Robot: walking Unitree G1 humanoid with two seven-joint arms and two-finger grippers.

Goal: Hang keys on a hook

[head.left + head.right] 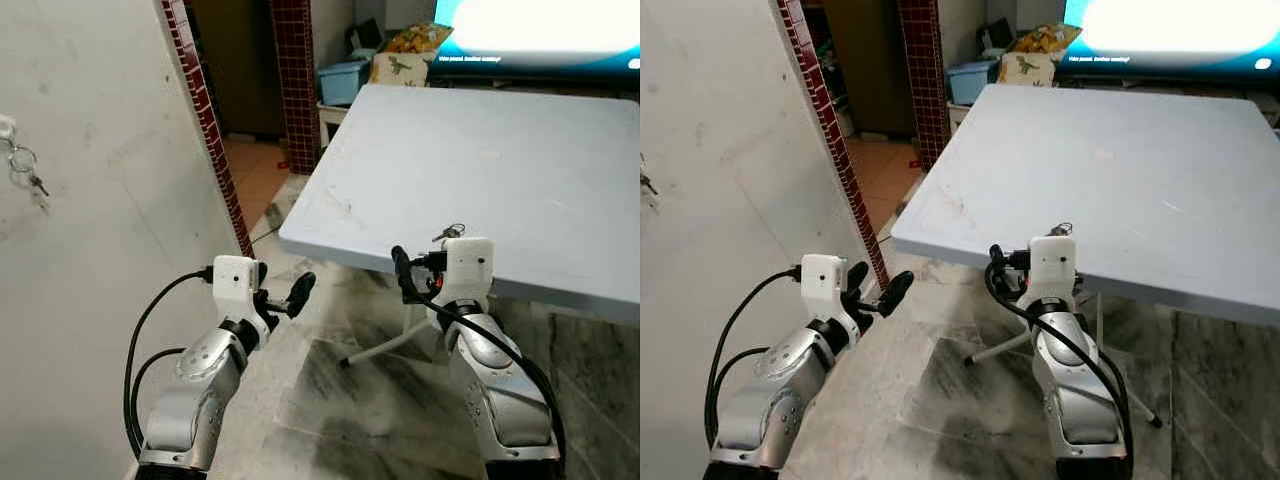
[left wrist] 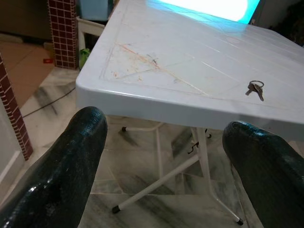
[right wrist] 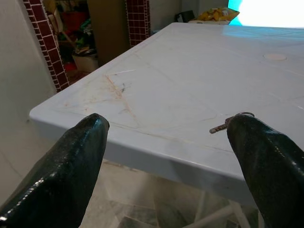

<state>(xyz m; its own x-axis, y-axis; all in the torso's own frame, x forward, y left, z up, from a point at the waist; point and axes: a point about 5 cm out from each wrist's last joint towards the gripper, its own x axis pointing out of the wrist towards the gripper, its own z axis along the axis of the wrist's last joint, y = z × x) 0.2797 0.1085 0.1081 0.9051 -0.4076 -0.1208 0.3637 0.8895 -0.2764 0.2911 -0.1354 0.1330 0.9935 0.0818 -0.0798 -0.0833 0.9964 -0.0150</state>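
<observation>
Step in hand: reaching for the keys [image 2: 255, 89], judged from both arms raised short of the surface [image 1: 520, 150] with nothing held.
Keys: a small ring lying flat on the surface near its front edge, just beyond the right gripper [image 3: 171, 156].
Right gripper: jaws wide, empty, level with the front edge; one finger [image 3: 266, 161] partly covers the key ring.
Left gripper [image 2: 161, 175]: jaws wide, empty, off the surface's near corner.
Advice: bring the right gripper over the edge and down onto the ring, closing on the ring itself, since flat keys give little to pinch.
Hook [image 1: 6, 127]: on the pale wall [image 1: 90, 200] to the left, already carrying another bunch of keys [image 1: 26, 167].
Surface: white plastic folding table, faintly scuffed.
Room: marble-patterned floor [image 1: 340, 400], red-tiled pillar [image 1: 295, 70], lit screen [image 1: 540, 30] behind.
</observation>
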